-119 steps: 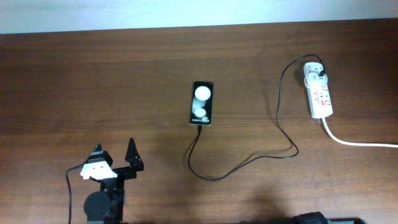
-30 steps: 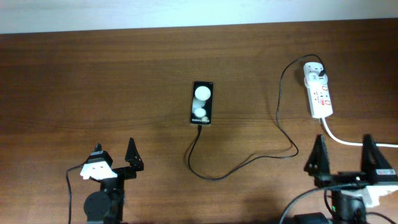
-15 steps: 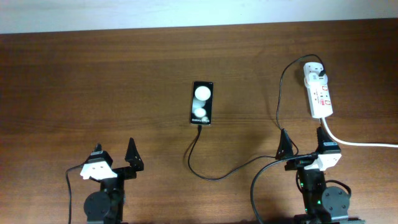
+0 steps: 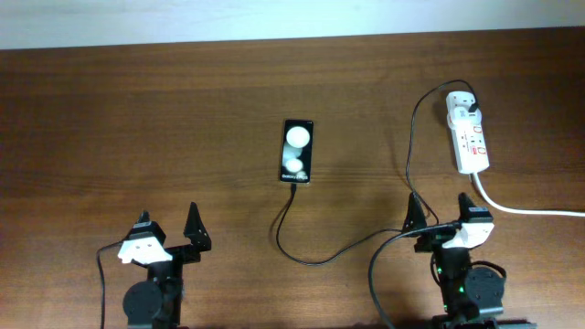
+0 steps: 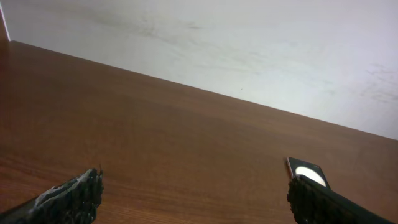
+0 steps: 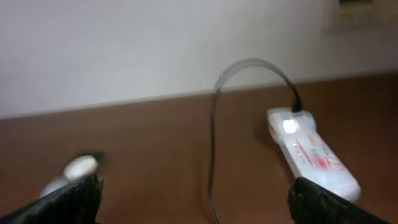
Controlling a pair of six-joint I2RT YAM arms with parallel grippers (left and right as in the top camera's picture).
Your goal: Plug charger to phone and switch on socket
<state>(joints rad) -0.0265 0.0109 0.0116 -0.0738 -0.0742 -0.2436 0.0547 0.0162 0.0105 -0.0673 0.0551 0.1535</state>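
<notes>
The black phone (image 4: 298,152) lies face down mid-table, two white discs on its back. The thin black charger cable (image 4: 366,239) runs from the phone's near end, loops across the table and up to the white adapter on the white socket strip (image 4: 468,137) at the right. My left gripper (image 4: 169,228) is open at the front left, empty; the phone shows at the right edge of its wrist view (image 5: 306,172). My right gripper (image 4: 441,212) is open just below the socket, held well above the cable. Its wrist view shows the socket (image 6: 311,152) and the cable (image 6: 214,137).
A thick white cord (image 4: 526,208) leaves the socket's near end and runs off the right edge. The wooden table (image 4: 137,119) ends at a white wall behind.
The right arm came into view at the front right and moved left and forward to below the socket. The left arm, phone and cable have not moved.
</notes>
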